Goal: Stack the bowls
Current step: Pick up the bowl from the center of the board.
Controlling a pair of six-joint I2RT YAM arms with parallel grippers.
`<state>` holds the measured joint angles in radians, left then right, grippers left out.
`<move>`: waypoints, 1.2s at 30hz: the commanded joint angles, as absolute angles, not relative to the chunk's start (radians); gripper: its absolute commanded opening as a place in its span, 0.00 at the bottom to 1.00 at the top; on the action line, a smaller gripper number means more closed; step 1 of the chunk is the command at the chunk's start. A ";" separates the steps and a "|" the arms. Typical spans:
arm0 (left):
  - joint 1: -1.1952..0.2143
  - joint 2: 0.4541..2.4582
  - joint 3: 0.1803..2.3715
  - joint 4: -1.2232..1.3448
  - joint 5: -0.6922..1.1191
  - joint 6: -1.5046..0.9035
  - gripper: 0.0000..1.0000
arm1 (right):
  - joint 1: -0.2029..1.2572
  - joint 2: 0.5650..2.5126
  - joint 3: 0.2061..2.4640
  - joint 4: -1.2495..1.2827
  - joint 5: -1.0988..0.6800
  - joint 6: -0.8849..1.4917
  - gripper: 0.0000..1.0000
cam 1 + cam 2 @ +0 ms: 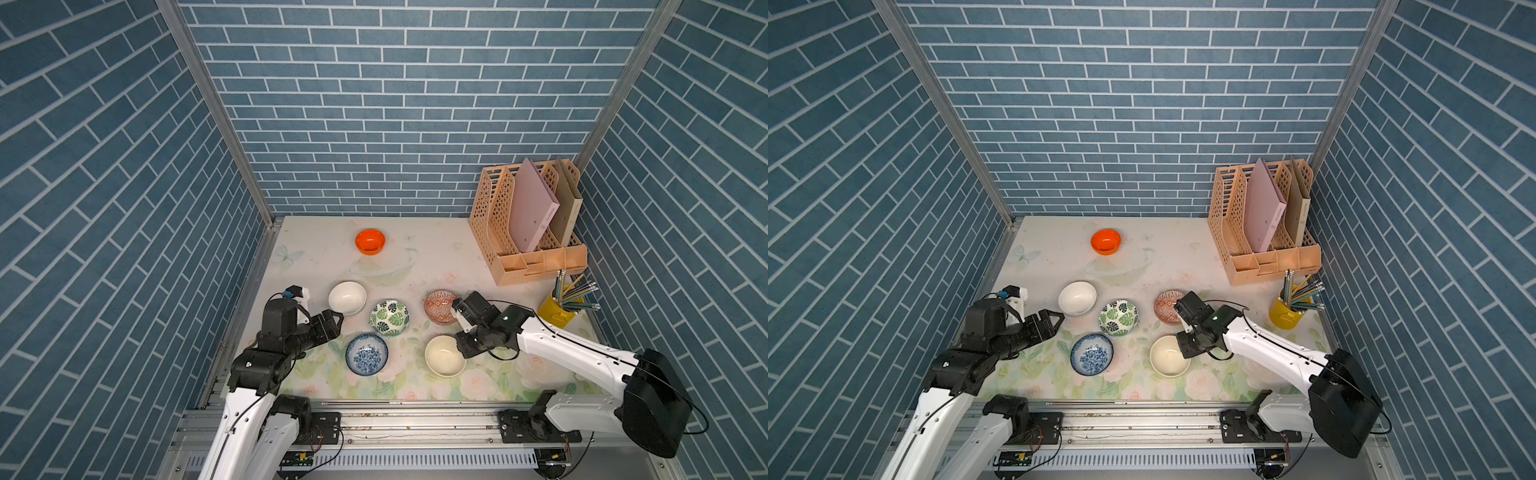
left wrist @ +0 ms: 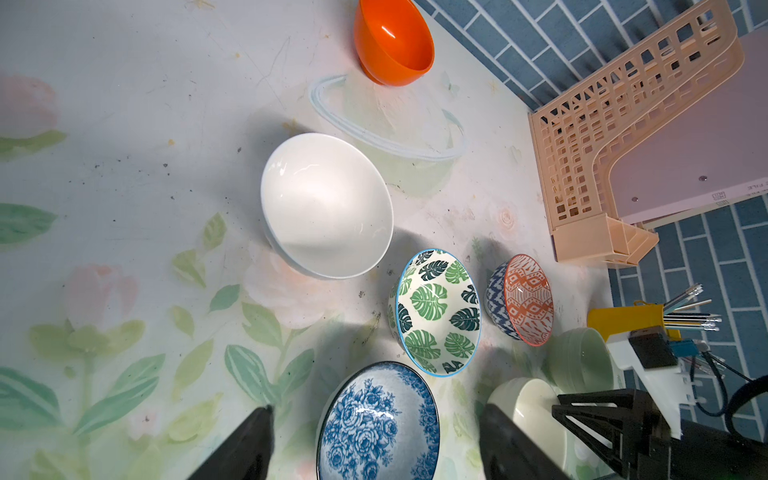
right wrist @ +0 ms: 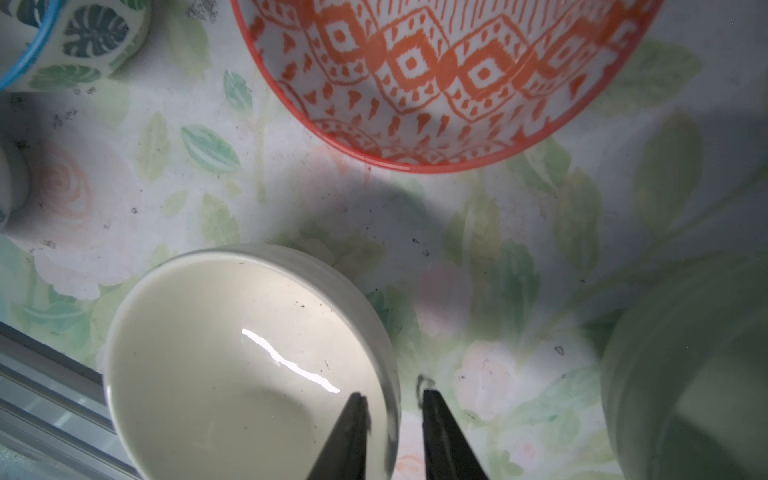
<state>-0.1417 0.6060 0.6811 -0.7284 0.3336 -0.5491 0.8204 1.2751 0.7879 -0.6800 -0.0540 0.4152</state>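
Six bowls show in both top views: glossy orange [image 1: 370, 241] at the back, white [image 1: 347, 297], leaf print [image 1: 390, 317], orange-red patterned [image 1: 439, 306], blue floral [image 1: 367, 354] and cream [image 1: 444, 355]. A pale green bowl [image 3: 685, 374] sits to the right of the cream one, under my right arm. My right gripper [image 3: 392, 395] straddles the cream bowl's [image 3: 249, 365] right rim, one finger inside and one outside, with slim gaps on both sides. My left gripper [image 2: 378, 409] stands wide open just left of the white bowl [image 2: 328, 203], holding nothing.
A peach file rack [image 1: 528, 232] with folders fills the back right corner. A yellow cup with pencils [image 1: 559, 309] stands in front of it, close to my right arm. Blue brick walls close in three sides, and a metal rail [image 1: 415, 419] runs along the front.
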 commanded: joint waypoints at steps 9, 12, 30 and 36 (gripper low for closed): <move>-0.143 0.602 0.683 -0.750 0.314 -0.527 0.81 | 0.828 1.293 0.775 -0.663 -0.056 0.434 0.23; -0.143 0.607 0.689 -0.753 0.312 -0.522 0.81 | 0.829 1.302 0.776 -0.661 -0.062 0.434 0.21; -0.143 0.634 0.780 -0.810 0.280 -0.493 0.81 | 0.834 1.319 0.822 -0.691 -0.058 0.421 0.06; -0.143 0.669 0.784 -0.810 0.288 -0.491 0.81 | 0.837 1.331 0.883 -0.726 -0.069 0.401 0.00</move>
<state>-0.1417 0.6575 0.7681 -0.7902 0.2920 -0.5098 0.8276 1.3270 0.8188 -0.6914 -0.0566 0.4183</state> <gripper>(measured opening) 0.814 0.106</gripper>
